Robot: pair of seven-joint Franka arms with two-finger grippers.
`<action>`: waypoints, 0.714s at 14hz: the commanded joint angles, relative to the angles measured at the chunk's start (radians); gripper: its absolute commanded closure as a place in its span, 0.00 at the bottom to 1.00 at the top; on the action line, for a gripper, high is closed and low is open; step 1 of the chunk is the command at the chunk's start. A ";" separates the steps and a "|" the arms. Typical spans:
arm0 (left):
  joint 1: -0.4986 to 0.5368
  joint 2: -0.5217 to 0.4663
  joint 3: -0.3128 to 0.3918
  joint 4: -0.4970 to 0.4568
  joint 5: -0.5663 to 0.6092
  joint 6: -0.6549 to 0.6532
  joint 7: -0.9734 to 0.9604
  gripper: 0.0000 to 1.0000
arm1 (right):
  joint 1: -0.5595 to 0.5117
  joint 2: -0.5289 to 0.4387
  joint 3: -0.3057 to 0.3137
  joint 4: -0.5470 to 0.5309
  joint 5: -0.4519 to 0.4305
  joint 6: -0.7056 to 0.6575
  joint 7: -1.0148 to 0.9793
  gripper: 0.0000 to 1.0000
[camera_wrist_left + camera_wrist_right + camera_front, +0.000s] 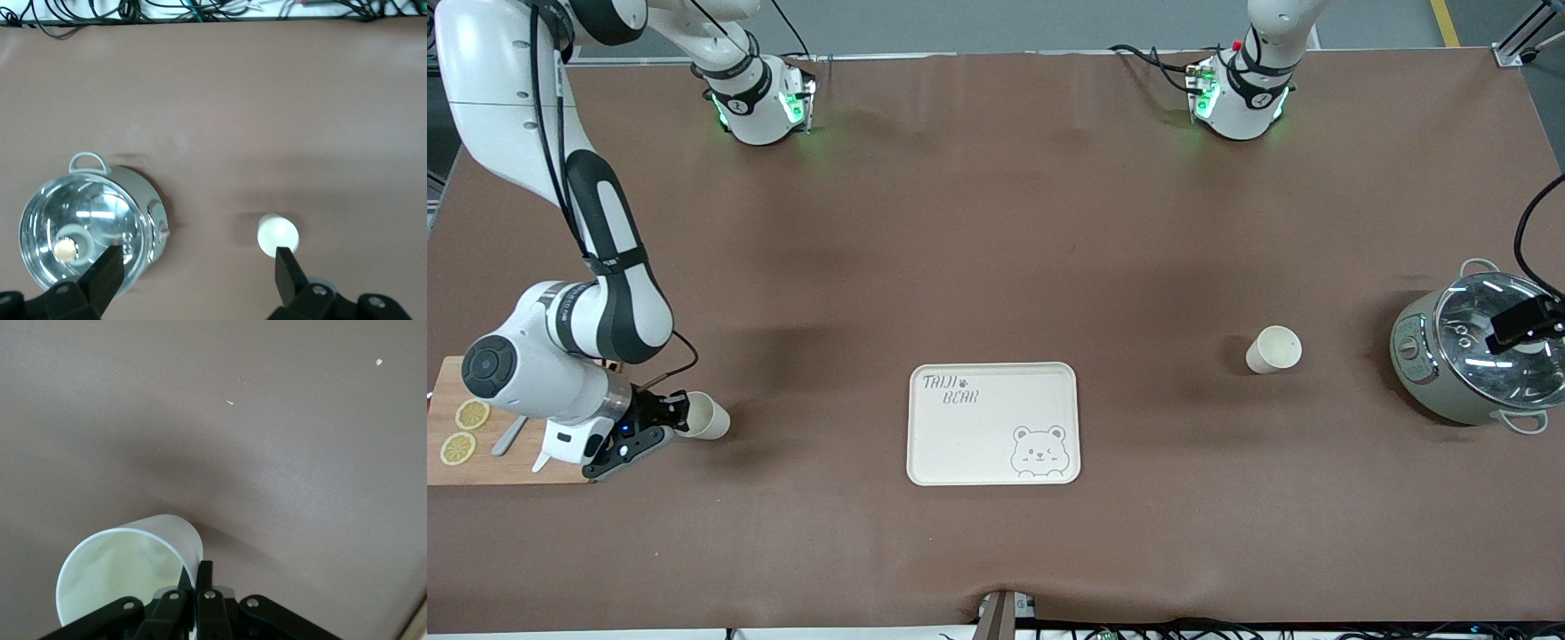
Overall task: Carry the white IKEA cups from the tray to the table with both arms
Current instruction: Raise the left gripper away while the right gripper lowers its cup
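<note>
The tray [993,424] lies nearest the front camera, flat on the brown table [996,267] about midway between the two arms' ends. It is cream-white with rounded corners, printed with two lines of lettering at one corner and a bear face at the corner diagonal to it. Nothing rests on it.

Right gripper [676,418]: positioned low at the right arm's end of the table, beside a wooden cutting board [480,462]. Its fingers [203,583] are pinched together on the rim wall of one white cup [707,416], one finger inside the mouth and one outside. In the right wrist view this cup [127,570] appears tilted, with its open mouth facing the camera and its interior empty. Whether its base touches the table cannot be determined. The cutting board carries two lemon slices [464,431] and a grey utensil [509,436].

Left gripper [197,263]: held high over the left arm's end of the table, above the gap between the second cup and a pot. Its fingers [288,273] stand wide apart and hold nothing.

The second white cup [1274,348] stands upright on the table, mouth up, well apart from the tray. The pot [1472,356], grey-green with a glass lid [80,230] and loop handles, sits near this cup, closer to the table's end.
</note>
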 commanded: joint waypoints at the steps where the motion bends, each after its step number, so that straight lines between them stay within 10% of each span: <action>1: 0.009 -0.050 0.004 -0.014 -0.041 -0.054 0.011 0.00 | -0.006 -0.001 0.008 -0.004 0.017 0.012 -0.023 1.00; 6: -0.050 -0.092 0.068 -0.014 -0.068 -0.094 0.017 0.00 | -0.006 -0.001 0.009 -0.004 0.015 0.013 -0.023 1.00; 7: -0.159 -0.102 0.179 -0.011 -0.082 -0.120 0.031 0.00 | -0.004 -0.001 0.009 -0.004 0.017 0.013 -0.022 0.88; 8: -0.269 -0.139 0.328 -0.013 -0.140 -0.122 0.041 0.00 | -0.006 -0.001 0.009 -0.003 0.017 0.013 -0.022 0.47; 10: -0.458 -0.196 0.605 -0.014 -0.269 -0.120 0.130 0.00 | -0.006 -0.001 0.009 -0.003 0.017 0.013 -0.022 0.00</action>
